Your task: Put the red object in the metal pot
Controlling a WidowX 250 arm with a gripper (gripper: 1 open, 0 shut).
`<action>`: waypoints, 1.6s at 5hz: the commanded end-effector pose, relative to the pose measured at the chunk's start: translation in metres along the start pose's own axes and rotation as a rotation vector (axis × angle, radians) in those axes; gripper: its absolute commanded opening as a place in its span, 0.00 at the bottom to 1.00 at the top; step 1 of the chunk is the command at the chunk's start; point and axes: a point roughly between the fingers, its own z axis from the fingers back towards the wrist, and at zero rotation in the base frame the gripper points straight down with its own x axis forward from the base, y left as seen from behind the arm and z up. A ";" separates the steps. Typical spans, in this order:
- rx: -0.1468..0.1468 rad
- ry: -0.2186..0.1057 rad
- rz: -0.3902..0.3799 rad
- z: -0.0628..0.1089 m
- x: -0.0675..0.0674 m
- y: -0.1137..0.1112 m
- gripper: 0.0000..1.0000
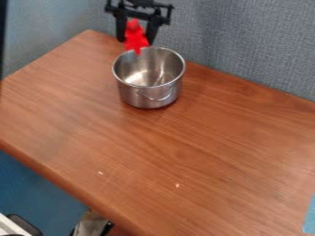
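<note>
1. Grey-blue textured wall stands behind a brown wooden surface (160, 138), which takes up most of the view and carries only one thing, set near its far edge.

2. That thing is the metal pot (149, 78), upright, round and shiny, with its mouth open to the camera. Its inside shows bare metal and reflections; no red thing lies in it, so the placing is not yet done.

3. Above and just behind the pot's far rim hangs the black hand (136, 28), pointing steeply down. Its fingers are part-way apart and closed around the red object, which sits between them.

4. The red object (133, 38) is held in the air, clear of the surface, its lower end near the pot's far rim but apart from it as far as I can tell. Its long axis runs close to upright, leaning slightly, the lower end aimed down toward the pot.

5. My judgement: picking up is done. What is left is to bring the block over the pot's mouth, lower it inside and let go.
</note>
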 end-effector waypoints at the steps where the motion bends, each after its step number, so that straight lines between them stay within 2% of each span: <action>1: 0.065 0.047 0.071 0.003 0.000 0.014 0.00; 2: 0.069 0.013 0.071 -0.003 0.002 0.022 0.00; 3: 0.062 -0.052 0.162 0.006 -0.003 0.031 0.00; 4: 0.076 -0.101 0.258 0.026 -0.005 0.036 0.00; 5: 0.071 -0.157 0.359 0.037 -0.008 0.038 1.00; 6: 0.085 -0.128 0.337 0.023 -0.007 0.045 0.00; 7: 0.109 -0.098 0.323 0.011 -0.008 0.049 0.00; 8: 0.156 -0.074 0.293 0.010 -0.006 0.051 0.00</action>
